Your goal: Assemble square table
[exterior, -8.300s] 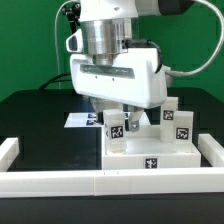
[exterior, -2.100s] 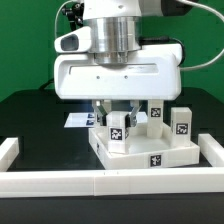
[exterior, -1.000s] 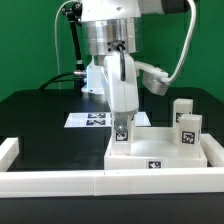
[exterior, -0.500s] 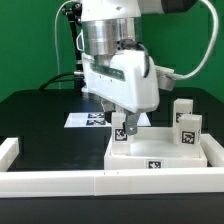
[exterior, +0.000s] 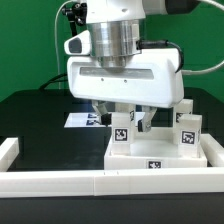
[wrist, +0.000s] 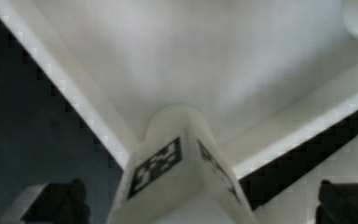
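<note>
White leg [exterior: 121, 135] upright, between open pincer [exterior: 122, 121] fingers

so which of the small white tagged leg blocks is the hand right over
The small white tagged leg block standing on the large white square tabletop slab, between the open hand's fingers. Two other leg blocks stand off to the exterior view's right.

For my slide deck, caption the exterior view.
Open gripper straddles a tagged leg standing on the white square tabletop.
</note>
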Controlling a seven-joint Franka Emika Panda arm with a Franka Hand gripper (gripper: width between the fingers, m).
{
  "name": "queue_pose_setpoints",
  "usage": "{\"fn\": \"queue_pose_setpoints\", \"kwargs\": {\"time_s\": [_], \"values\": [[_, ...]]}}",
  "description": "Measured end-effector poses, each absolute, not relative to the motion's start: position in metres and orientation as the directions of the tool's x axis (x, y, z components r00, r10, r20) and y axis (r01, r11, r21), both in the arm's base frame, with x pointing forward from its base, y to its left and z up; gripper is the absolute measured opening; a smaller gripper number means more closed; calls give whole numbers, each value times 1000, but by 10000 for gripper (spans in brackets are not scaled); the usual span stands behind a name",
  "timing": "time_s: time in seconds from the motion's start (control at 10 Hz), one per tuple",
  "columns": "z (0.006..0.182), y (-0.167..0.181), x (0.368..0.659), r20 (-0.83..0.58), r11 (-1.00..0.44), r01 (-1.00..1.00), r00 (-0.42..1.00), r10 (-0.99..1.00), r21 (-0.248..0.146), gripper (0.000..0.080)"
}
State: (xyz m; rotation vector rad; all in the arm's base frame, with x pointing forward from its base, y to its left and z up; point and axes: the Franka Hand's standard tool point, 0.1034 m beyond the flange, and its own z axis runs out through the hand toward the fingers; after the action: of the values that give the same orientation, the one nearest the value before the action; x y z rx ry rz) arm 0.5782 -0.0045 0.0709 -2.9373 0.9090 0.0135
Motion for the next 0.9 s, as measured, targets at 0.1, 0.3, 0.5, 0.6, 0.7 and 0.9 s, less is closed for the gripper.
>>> {"fn": "queue_pose_setpoints", "kwargs": {"time_s": [0.1,0.3,0.5,0.6,0.7,0.9], "values": [[72,-4,579,-23,-859,-509,861,-508,-62,648],[74,-6,579,-8,-942,-331,944,-331,-59,648],[74,-9,579,2,-987,-152,988,-153,-45,648],[74,-11,579,4,-994,-97,995,-97,-41,648],[74,-13,579,5,-996,-80,997,-80,-40,648],[74,-13,579,4,-996,-86,996,-86,-40,371]]}}
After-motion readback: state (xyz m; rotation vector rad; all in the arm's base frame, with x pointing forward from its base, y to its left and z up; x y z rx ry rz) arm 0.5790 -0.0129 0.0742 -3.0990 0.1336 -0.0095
